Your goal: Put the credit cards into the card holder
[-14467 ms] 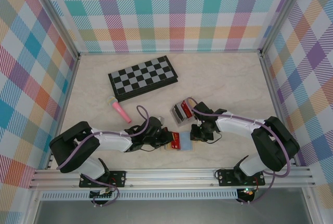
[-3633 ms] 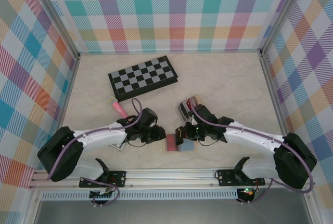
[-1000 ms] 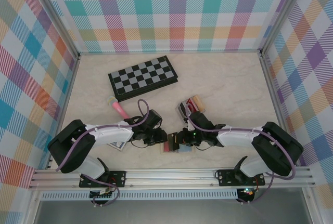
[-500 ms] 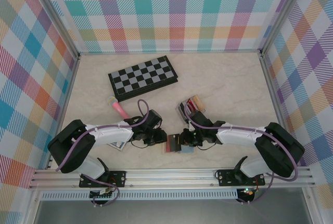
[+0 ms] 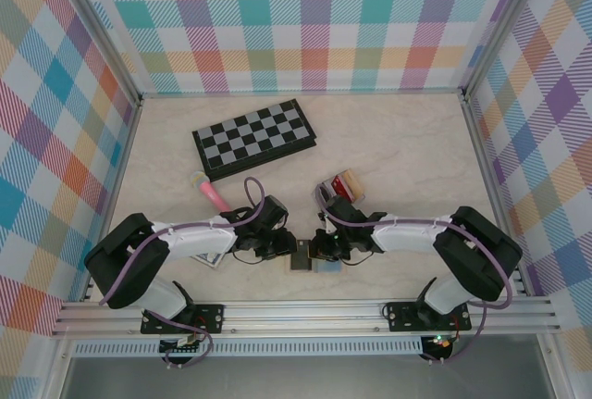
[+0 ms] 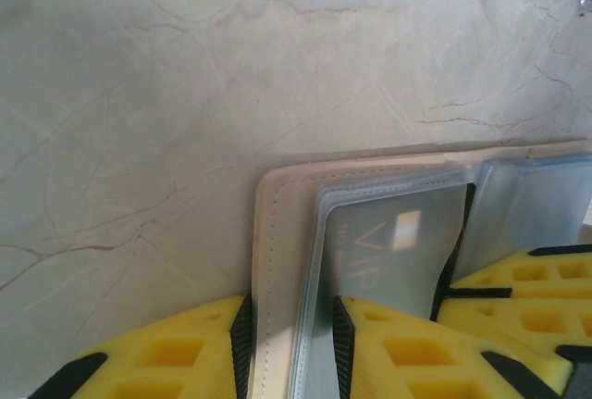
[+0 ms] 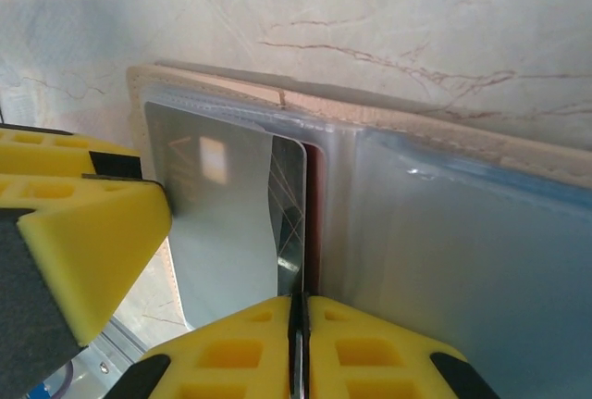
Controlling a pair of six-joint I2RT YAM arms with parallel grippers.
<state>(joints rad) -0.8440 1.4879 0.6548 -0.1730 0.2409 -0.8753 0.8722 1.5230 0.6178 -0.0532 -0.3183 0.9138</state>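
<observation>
1. Table (image 5: 407,149): marbled top. I give places by its edges, and the arm bases sit along the near edge.
2. Wallet (image 6: 277,260): tan, lying open and flat close to the near edge, about midway along it. It sits between my two claws, and its inside is lined with clear sleeves.
3. Left claw (image 6: 291,348): the pads are apart over the wallet's left edge, which lies flat between them, not pinched.
4. Right claw (image 7: 296,339): the pads are pressed together on the edge of a card, with nothing but that thin edge between them.
5. Card (image 7: 227,205): grey and glossy from the wrists, dark from above. It lies over the wallet's left half with a red strip just beside its right edge. I cannot tell whether it sits inside the sleeve or on top of it. The right-hand sleeve looks pale blue.
6. Holder (image 5: 339,186): a clear-grey box standing just beyond the right claw toward the far edge, apart from the wallet. Something red stands in it.
7. Chessboard (image 5: 254,138): folded, left of centre toward the far edge, well apart from the wallet.
8. Pink toy (image 5: 214,197): lying between the chessboard and the left arm.
</observation>
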